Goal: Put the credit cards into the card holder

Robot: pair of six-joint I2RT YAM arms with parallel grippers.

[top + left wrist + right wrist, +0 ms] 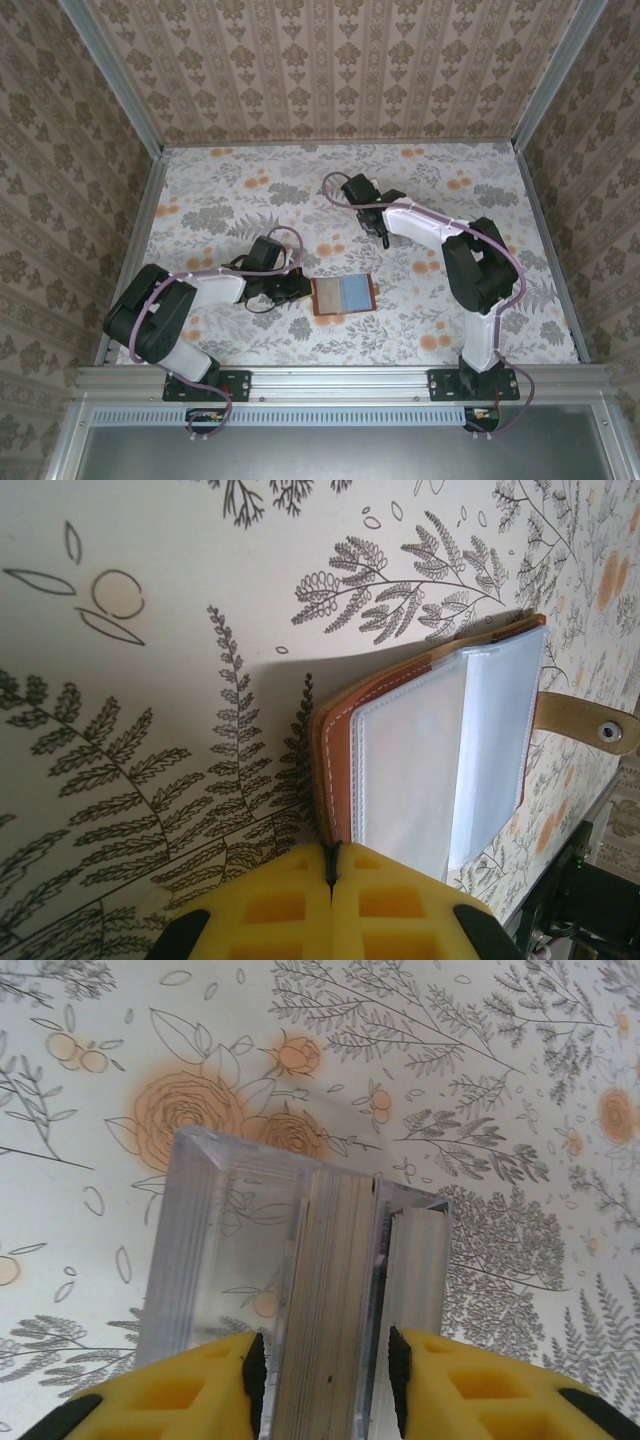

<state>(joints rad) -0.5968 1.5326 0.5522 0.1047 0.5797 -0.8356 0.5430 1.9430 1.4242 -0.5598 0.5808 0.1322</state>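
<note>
The card holder [343,296], reddish-brown leather, lies open on the floral cloth in front of the arms, with light blue showing in its right half. My left gripper [303,287] is shut on the holder's left leather edge. In the left wrist view the yellow fingers [290,900] pinch that edge, and the clear sleeves [430,750] and snap strap [590,725] lie beyond them. My right gripper [325,1370] is open. Its pads [254,1368] stand on either side of a stack of credit cards [330,1280] set on edge in a clear tray [205,1230], with narrow gaps.
A second card stack [415,1270] stands in the tray's right compartment, behind a clear divider. In the top view the right gripper [383,238] is behind and to the right of the holder. Patterned walls enclose the table [240,180], and a metal rail [330,378] runs along the near edge.
</note>
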